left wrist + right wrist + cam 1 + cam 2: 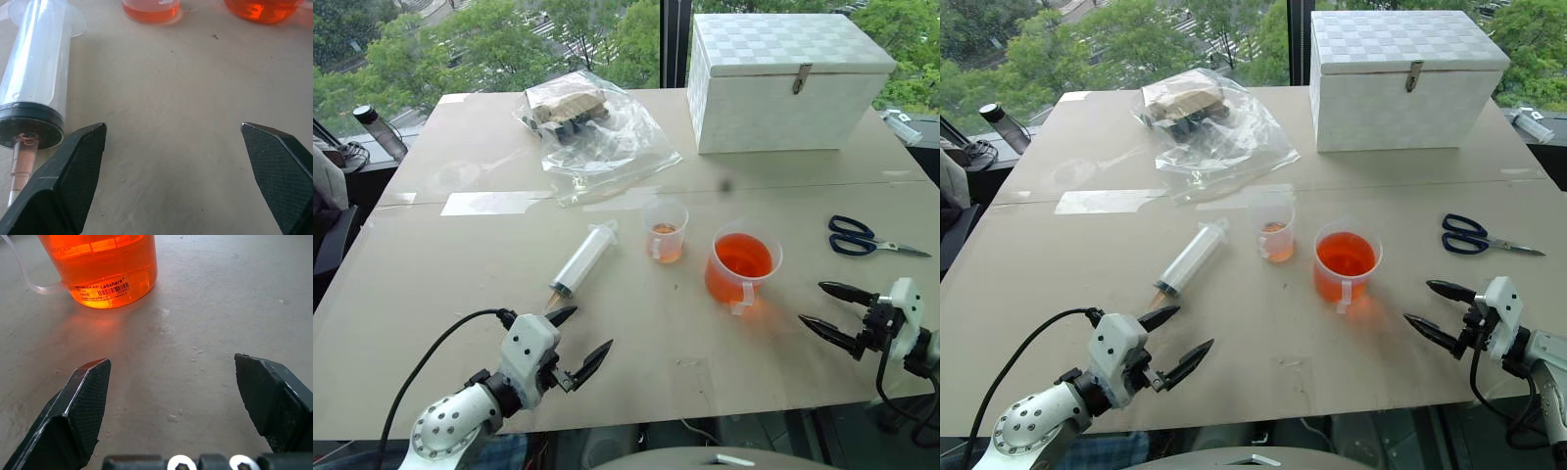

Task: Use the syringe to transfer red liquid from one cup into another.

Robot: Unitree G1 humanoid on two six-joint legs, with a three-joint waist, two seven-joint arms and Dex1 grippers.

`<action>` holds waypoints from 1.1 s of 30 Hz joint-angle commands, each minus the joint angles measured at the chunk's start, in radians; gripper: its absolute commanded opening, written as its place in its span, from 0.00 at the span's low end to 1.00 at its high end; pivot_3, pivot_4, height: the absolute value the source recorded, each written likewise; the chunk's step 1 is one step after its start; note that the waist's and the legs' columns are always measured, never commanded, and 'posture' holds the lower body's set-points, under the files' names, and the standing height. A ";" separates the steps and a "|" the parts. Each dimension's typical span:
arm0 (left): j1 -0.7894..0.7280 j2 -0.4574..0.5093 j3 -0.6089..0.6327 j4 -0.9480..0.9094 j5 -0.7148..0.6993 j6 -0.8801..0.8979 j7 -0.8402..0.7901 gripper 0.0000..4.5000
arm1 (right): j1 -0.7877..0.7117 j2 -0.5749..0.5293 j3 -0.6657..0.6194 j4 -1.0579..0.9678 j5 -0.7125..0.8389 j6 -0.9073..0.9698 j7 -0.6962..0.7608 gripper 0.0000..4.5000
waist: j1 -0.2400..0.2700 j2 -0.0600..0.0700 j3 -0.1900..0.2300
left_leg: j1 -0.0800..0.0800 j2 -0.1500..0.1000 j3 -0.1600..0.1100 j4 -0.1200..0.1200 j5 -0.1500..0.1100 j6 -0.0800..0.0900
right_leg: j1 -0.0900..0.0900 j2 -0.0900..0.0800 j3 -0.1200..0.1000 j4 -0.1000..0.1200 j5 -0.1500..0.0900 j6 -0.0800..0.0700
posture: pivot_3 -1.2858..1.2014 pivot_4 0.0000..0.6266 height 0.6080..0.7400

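**Both pincers wide and empty, syringe lying on the tabletop**

The left pincer (578, 338) hovers spread wide, holding nothing. Just beside it at 12 o'clock, the syringe (584, 258) lies flat on the tabletop (431, 294), its orange tip toward the pincer. At the syringe's 3 o'clock stands the small cup (665, 231) with a little red liquid, then the wider beaker (741, 267) about half full of red liquid (743, 257). At the beaker's 4 o'clock, the right pincer (824, 305) is wide too, empty.

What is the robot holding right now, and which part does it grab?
Nothing. Both tools are open and empty: the left tool hovers near the tip of the syringe lying on the table, and the right tool sits beside the big cup.
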 commanded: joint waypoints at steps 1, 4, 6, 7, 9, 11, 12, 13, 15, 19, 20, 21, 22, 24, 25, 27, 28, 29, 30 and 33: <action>-0.006 0.013 -0.005 0.015 0.003 -0.036 -0.024 1.00 | -0.005 -0.022 -0.034 -0.004 0.011 -0.011 0.011 0.96 | 0.000 0.000 0.000 | 0.000 0.000 0.000 0.000 0.000 0.000 | 0.000 0.000 0.000 0.000 0.000 0.000 | 0.52 0.24 1.00; 0.002 0.014 -0.004 0.034 -0.011 -0.047 -0.046 1.00 | 0.004 -0.031 -0.049 -0.007 0.016 -0.017 0.014 0.96 | 0.000 0.000 0.000 | 0.000 0.000 0.000 0.000 0.000 0.000 | 0.000 0.000 0.000 0.000 0.000 0.000 | 0.52 0.24 1.00; 0.018 0.015 -0.004 0.052 0.001 -0.076 -0.060 1.00 | 0.009 -0.030 -0.048 -0.007 0.015 -0.023 0.012 0.96 | 0.000 0.000 0.000 | 0.000 0.000 0.000 0.000 0.000 0.000 | 0.000 0.000 0.000 0.000 0.000 0.000 | 0.52 0.24 1.00; 0.026 0.014 -0.003 0.059 0.004 -0.086 -0.064 1.00 | 0.011 -0.029 -0.048 -0.008 0.014 -0.026 0.011 0.96 | -0.001 0.000 0.000 | 0.000 0.000 0.000 0.000 0.000 0.000 | 0.000 0.000 0.000 0.000 0.000 0.000 | 0.52 0.24 1.00; 0.046 0.011 -0.001 0.049 0.006 -0.095 -0.064 1.00 | 0.016 -0.028 -0.049 -0.015 0.018 -0.024 0.007 0.96 | -0.001 0.000 0.000 | 0.000 0.000 0.000 0.000 0.000 0.000 | 0.000 0.000 0.000 0.000 0.000 0.000 | 0.52 0.24 1.00; 0.022 0.015 -0.004 0.061 0.001 -0.080 -0.061 1.00 | 0.016 -0.027 -0.045 -0.017 0.021 -0.021 0.008 0.96 | 0.000 0.000 0.000 | 0.000 0.000 0.000 0.000 0.000 0.000 | 0.000 0.000 0.000 0.000 0.000 0.000 | 0.52 0.24 1.00; 0.009 0.017 -0.006 0.064 -0.001 -0.072 -0.059 1.00 | 0.015 -0.027 -0.041 -0.014 0.018 -0.023 0.009 0.96 | 0.001 0.000 0.000 | 0.000 0.000 0.000 0.000 0.000 0.000 | 0.000 0.000 0.000 0.000 0.000 0.000 | 0.52 0.24 1.00; 0.003 0.019 -0.006 0.063 -0.003 -0.063 -0.057 1.00 | 0.013 -0.027 -0.039 -0.010 0.016 -0.026 0.011 0.96 | 0.002 0.000 0.000 | 0.000 0.000 0.000 0.000 0.000 0.000 | 0.000 0.000 0.000 0.000 0.000 -0.001 | 0.52 0.24 1.00; -0.002 0.019 -0.004 0.063 -0.003 -0.057 -0.055 1.00 | -0.001 -0.026 -0.036 0.005 0.014 -0.028 0.010 0.96 | 0.001 0.000 0.000 | 0.000 0.000 0.000 0.000 0.000 0.000 | 0.000 0.000 0.000 0.000 0.000 -0.001 | 0.52 0.24 1.00; -0.012 0.019 -0.005 0.072 0.000 -0.055 -0.055 1.00 | -0.016 -0.026 -0.036 0.021 0.014 -0.033 0.012 0.96 | -0.002 0.000 0.000 | 0.000 0.000 0.000 0.000 0.000 0.000 | 0.000 0.000 0.000 0.000 0.000 0.000 | 0.52 0.24 1.00; -0.011 0.018 -0.005 0.071 0.001 -0.056 -0.055 1.00 | -0.019 -0.027 -0.035 0.024 0.015 -0.034 0.012 0.96 | -0.002 0.000 0.000 | 0.000 0.000 0.000 0.000 0.000 0.000 | 0.000 0.000 0.000 0.000 0.000 0.000 | 0.52 0.24 1.00; -0.008 0.018 -0.004 0.068 0.001 -0.056 -0.055 1.00 | -0.019 -0.027 -0.035 0.025 0.016 -0.035 0.013 0.96 | -0.002 0.000 0.000 | 0.000 0.000 0.000 0.000 0.000 0.000 | 0.000 0.000 0.000 0.000 0.000 0.000 | 0.52 0.24 1.00; -0.003 0.018 -0.002 0.063 0.001 -0.059 -0.055 1.00 | -0.019 -0.028 -0.036 0.026 0.016 -0.038 0.015 0.96 | -0.001 0.000 0.000 | 0.000 0.000 0.000 0.000 0.000 0.000 | 0.000 0.000 0.000 0.000 0.000 0.000 | 0.52 0.24 1.00; -0.019 0.023 0.014 0.047 -0.013 -0.041 -0.049 1.00 | -0.022 -0.038 -0.050 0.021 0.026 -0.033 0.021 0.96 | -0.001 0.000 0.000 | 0.000 0.000 0.000 0.000 0.000 0.000 | 0.000 0.000 0.000 0.000 0.000 0.000 | 0.52 0.24 1.00; -0.046 0.028 0.027 0.033 -0.030 -0.015 -0.040 1.00 | -0.026 -0.045 -0.065 0.006 0.045 -0.016 0.019 0.96 | 0.000 0.000 0.000 | 0.000 0.000 0.000 0.000 0.000 0.000 | 0.000 0.000 0.000 0.000 0.000 0.000 | 0.52 0.24 1.00; -0.107 0.040 0.059 -0.001 -0.081 0.053 -0.019 1.00 | -0.027 -0.068 -0.093 -0.042 0.091 0.035 0.023 0.96 | 0.004 0.002 0.000 | 0.000 0.000 0.000 0.000 0.000 0.000 | 0.000 0.000 -0.001 0.000 0.000 0.000 | 0.52 0.24 1.00; -0.142 0.056 0.079 -0.027 -0.115 0.109 -0.004 1.00 | -0.024 -0.089 -0.105 -0.080 0.116 0.062 0.036 0.96 | 0.004 0.002 0.000 | 0.000 0.000 -0.001 0.000 0.000 0.000 | 0.000 -0.001 -0.001 0.000 0.000 0.000 | 0.52 0.24 1.00; -0.177 0.076 0.099 -0.051 -0.148 0.167 0.010 1.00 | -0.025 -0.109 -0.116 -0.121 0.142 0.094 0.045 0.96 | 0.004 0.002 0.001 | 0.000 0.000 -0.001 0.000 0.000 0.000 | 0.000 -0.001 -0.001 0.001 0.000 0.000 | 0.52 0.24 1.00; -0.223 0.095 0.128 -0.077 -0.200 0.232 0.032 1.00 | -0.033 -0.131 -0.126 -0.168 0.176 0.130 0.049 0.96 | 0.002 0.002 0.000 | 0.000 0.000 -0.001 0.000 0.000 0.000 | 0.000 -0.001 -0.001 0.001 0.000 0.000 | 0.52 0.24 1.00; -0.359 0.151 0.210 -0.115 -0.345 0.392 0.093 1.00 | -0.096 -0.180 -0.148 -0.277 0.285 0.251 0.024 0.96 | -0.003 0.002 0.000 | 0.000 0.000 -0.001 0.001 0.000 0.000 | 0.000 0.000 -0.002 0.001 0.000 0.001 | 0.52 0.24 1.00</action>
